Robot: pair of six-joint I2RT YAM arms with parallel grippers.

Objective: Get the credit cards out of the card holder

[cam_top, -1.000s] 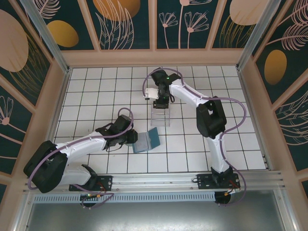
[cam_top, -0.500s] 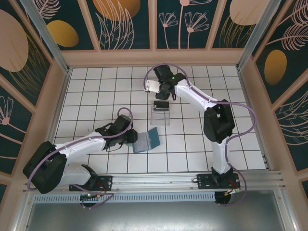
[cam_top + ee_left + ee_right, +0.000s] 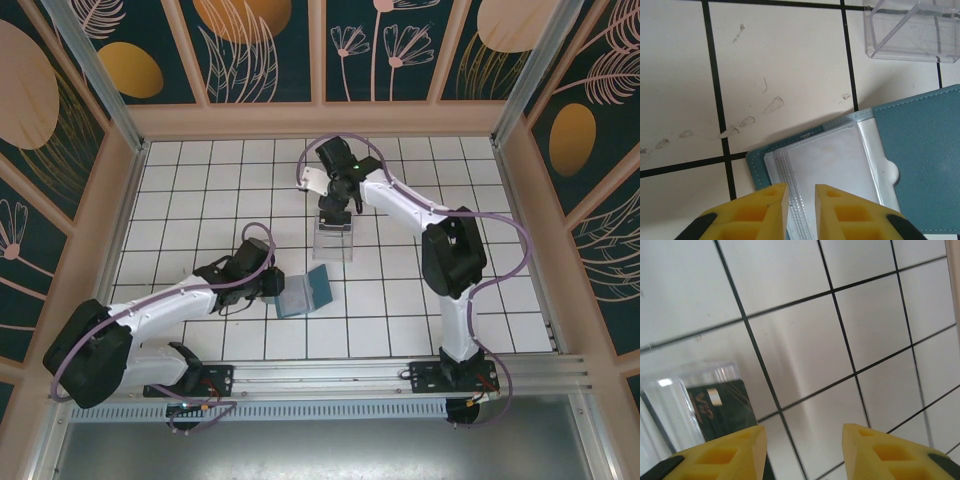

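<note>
The teal card holder (image 3: 312,290) lies open on the tiles, its clear sleeves (image 3: 835,165) showing a pale surface inside; whether that is a card I cannot tell. My left gripper (image 3: 277,288) is at the holder's left edge, and the yellow fingers (image 3: 801,187) are partly open at the sleeve stack. A blackish credit card (image 3: 333,222) rests in the clear tray; it is also visible at the lower left in the right wrist view (image 3: 722,407). My right gripper (image 3: 335,207) hovers over the tray's far end, open (image 3: 804,427) with nothing between its fingers.
The clear plastic tray (image 3: 335,250) stands one tile beyond the holder, its corner visible at the upper right in the left wrist view (image 3: 910,30). White tiled floor lies all around. Wooden walls (image 3: 130,190) close in the left, right and far sides.
The right gripper has opened and drawn back from the black card, which now lies free in the tray. The left gripper and the holder have not moved.
</note>
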